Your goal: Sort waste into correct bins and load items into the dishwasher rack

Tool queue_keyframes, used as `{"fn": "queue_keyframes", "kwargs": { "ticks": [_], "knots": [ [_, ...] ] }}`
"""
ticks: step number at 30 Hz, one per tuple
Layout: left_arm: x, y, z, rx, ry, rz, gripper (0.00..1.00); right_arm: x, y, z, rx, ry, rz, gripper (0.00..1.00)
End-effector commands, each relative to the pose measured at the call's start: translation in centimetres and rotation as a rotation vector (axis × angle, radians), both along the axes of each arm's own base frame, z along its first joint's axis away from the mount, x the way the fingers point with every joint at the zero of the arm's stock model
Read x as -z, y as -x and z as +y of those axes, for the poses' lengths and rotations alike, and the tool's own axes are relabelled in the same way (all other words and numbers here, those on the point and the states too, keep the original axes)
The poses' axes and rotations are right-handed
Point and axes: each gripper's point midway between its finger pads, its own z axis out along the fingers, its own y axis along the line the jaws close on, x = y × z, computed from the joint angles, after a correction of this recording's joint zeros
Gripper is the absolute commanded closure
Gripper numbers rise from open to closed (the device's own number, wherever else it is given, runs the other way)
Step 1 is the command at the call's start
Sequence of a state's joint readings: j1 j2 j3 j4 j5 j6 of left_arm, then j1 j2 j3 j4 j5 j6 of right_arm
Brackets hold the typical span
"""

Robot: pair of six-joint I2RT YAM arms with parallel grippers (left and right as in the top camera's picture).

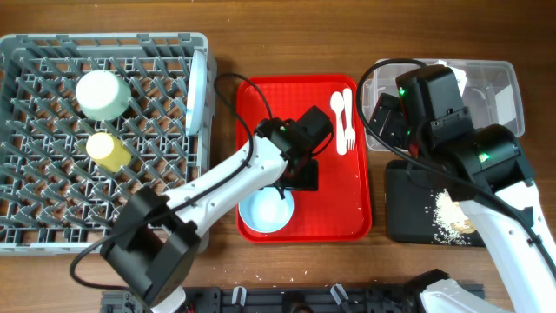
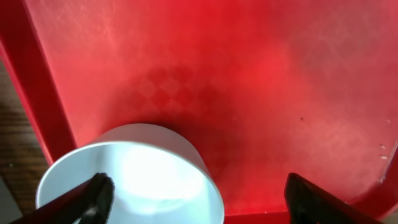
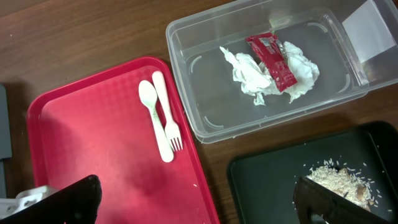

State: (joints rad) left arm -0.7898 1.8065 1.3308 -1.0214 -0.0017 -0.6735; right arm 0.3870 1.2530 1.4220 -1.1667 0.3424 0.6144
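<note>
Well, the grey rack [image 1: 104, 139] is filling the upper left of the overhead view, carrying an upturned bowl [image 1: 102, 94], a yellow cup [image 1: 109, 150] and a plate [image 1: 201, 91] standing on edge along its right side. The red tray [image 1: 347, 200] is sitting in the middle, the spoon [image 1: 338, 106] and fork [image 1: 348, 122] lying side by side at its upper right, a second bowl [image 1: 265, 213] resting at its lower left. The left gripper [image 2: 199, 202] is hanging over that bowl, jaws wide, one finger [image 2: 93, 196] over the bowl's inside, the other outside it. At right, the clear tub [image 3: 205, 118] is holding the napkin [image 3: 261, 74] and red packet [image 3: 272, 59]; the black tray [image 3: 267, 180] is holding rice [image 3: 339, 177]. The right gripper [image 3: 199, 205] is gaping wide, gripping nothing.
</note>
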Motion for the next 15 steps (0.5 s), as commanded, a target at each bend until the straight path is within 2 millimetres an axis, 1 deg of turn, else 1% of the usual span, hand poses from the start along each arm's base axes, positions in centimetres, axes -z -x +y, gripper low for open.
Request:
{"fn": "queue_keyframes", "kwargs": {
  "ticks": [1,4,8,10,11,13,15],
  "knots": [
    [1.2,1.4,-1.2,-0.021,0.021,0.082,0.26,-0.1,-0.3,-0.4,0.006,0.025,-0.006,0.01],
    [2.5,3.1,-1.5,-0.013,0.004,0.105,0.33,-0.1,-0.3,-0.4,0.006,0.025,-0.005,0.0],
    [4.6,5.8,-0.8,-0.01,-0.042,0.141,0.44,-0.1,-0.3,-0.3,0.005,0.025,-0.006,0.0],
    [5.9,6.7,-0.3,-0.003,-0.054,0.149,0.5,-0.1,-0.3,-0.3,0.006,0.025,-0.006,0.0],
    [6.7,7.4,0.5,-0.002,-0.071,0.163,0.6,-0.1,-0.3,-0.3,0.005,0.025,-0.006,0.0],
    [7.0,7.8,1.0,-0.002,-0.087,0.175,0.72,-0.1,-0.3,-0.3,0.005,0.025,-0.006,0.0],
    [6.9,7.7,1.0,-0.002,-0.086,0.175,0.78,-0.1,-0.3,-0.3,0.006,0.025,-0.006,0.0]
  ]
}}
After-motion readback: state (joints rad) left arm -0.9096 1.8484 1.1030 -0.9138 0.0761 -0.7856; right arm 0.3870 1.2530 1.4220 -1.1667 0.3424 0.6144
